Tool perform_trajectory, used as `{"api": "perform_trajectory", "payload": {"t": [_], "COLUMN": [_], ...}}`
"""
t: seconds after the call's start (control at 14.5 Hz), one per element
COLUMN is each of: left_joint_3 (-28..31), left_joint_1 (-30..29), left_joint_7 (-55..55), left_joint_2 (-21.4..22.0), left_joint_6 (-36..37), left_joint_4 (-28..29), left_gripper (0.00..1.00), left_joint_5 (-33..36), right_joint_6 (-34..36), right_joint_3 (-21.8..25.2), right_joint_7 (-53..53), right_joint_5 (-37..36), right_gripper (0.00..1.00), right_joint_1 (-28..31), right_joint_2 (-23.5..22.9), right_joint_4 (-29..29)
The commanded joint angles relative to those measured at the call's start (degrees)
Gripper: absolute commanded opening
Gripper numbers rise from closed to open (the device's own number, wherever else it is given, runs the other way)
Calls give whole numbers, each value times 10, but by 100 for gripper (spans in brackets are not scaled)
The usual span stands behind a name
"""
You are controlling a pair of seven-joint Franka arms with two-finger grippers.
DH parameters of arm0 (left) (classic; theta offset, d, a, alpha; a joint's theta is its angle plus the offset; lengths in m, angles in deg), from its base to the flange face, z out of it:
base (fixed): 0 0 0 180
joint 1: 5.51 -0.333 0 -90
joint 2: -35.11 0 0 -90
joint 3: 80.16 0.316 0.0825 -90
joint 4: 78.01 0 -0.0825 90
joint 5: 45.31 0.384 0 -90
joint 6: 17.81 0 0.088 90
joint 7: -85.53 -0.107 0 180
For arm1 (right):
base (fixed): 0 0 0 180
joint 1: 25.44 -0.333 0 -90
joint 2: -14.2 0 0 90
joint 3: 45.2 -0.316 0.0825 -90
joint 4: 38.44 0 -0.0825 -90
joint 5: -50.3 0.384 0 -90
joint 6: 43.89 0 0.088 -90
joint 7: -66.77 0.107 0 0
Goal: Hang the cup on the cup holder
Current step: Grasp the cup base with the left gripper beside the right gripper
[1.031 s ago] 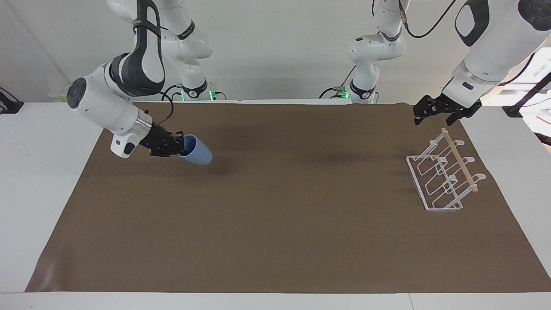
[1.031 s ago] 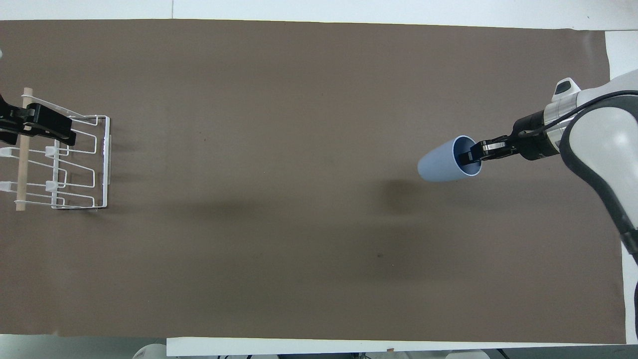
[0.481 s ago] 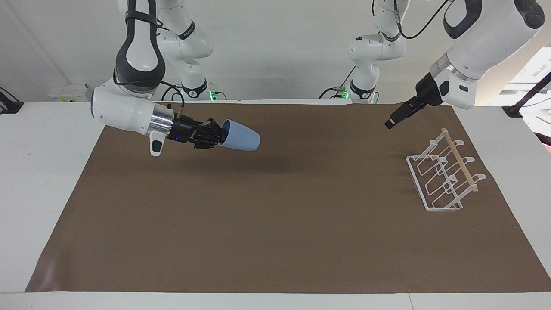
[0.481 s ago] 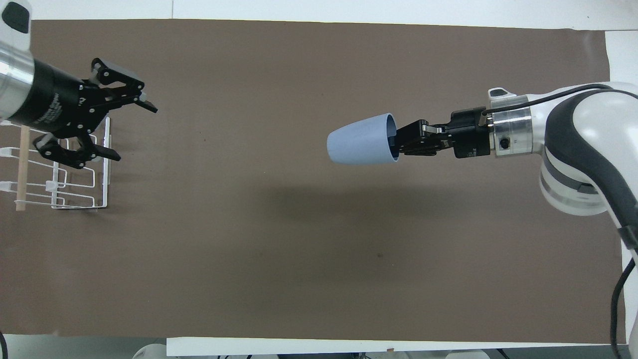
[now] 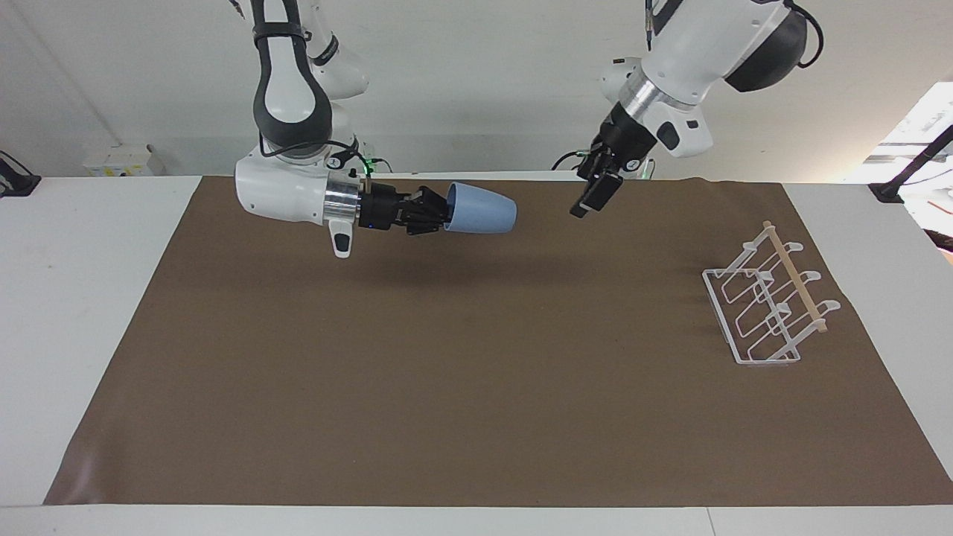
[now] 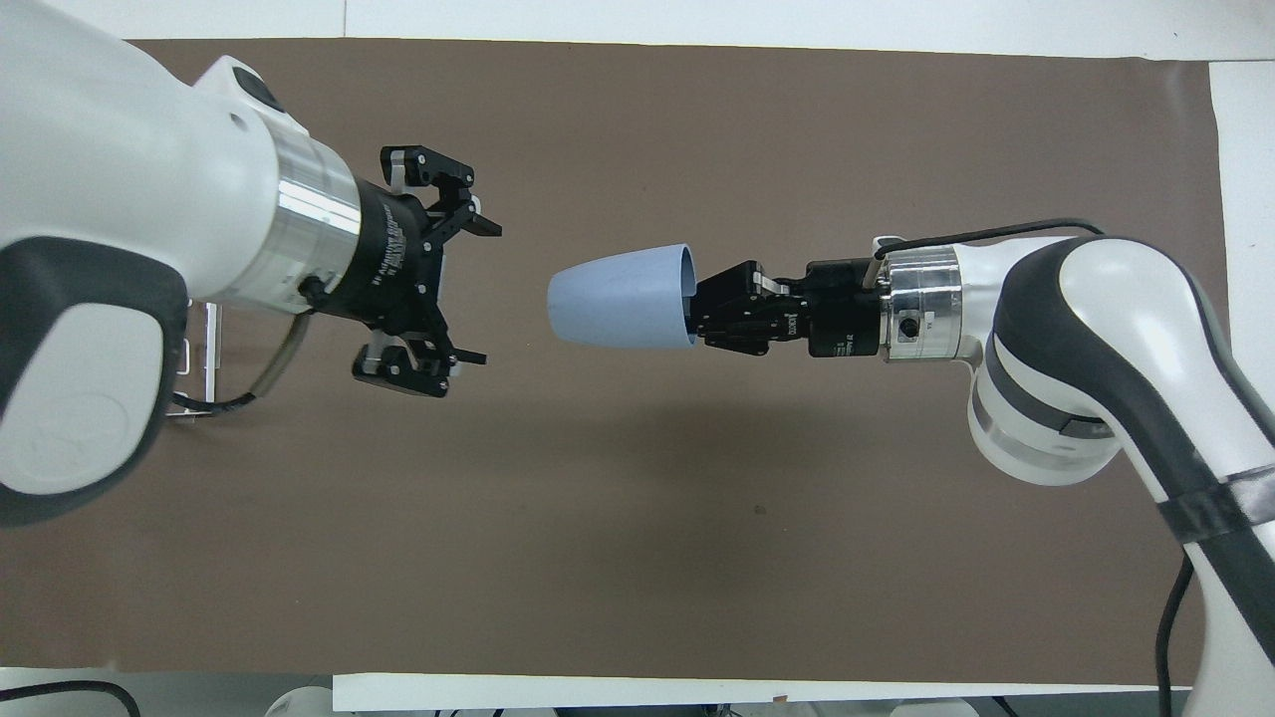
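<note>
Right gripper (image 6: 709,317) pinches cup (image 6: 620,309) rim, base aimed at left gripper (image 6: 438,274) (fingers spread), likely for handover; cup holder (image 5: 767,301) near left arm's end.

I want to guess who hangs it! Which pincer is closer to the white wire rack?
Left. The left pincer hangs open over the mat, apart from the white wire rack; the right pincer holds the light-blue plastic cup farther along.
</note>
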Motion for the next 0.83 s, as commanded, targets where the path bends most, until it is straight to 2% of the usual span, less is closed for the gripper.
{"api": "perform_trajectory", "payload": {"t": [0.0, 0.14, 0.34, 0.76], "left_joint_3": [8, 7, 7, 7], "left_joint_1": [43, 51, 69, 64], "left_joint_7": [83, 83, 78, 77], "left_joint_2": [12, 20, 35, 23], "left_joint_6": [-13, -25, -84, -131], "left_joint_4": [12, 32, 81, 85], "left_gripper": [100, 100, 100, 100], "left_joint_5": [13, 37, 50, 50], "right_joint_6": [-8, -15, -21, -21], "right_joint_3": [-1, -1, -1, -1], "right_joint_7": [13, 13, 13, 17], "right_joint_5": [50, 69, 75, 75], "right_gripper": [0, 0, 0, 0], "right_joint_1": [-11, -19, -20, -20], "right_joint_2": [22, 22, 22, 22], "right_joint_4": [-21, -23, -23, -23]}}
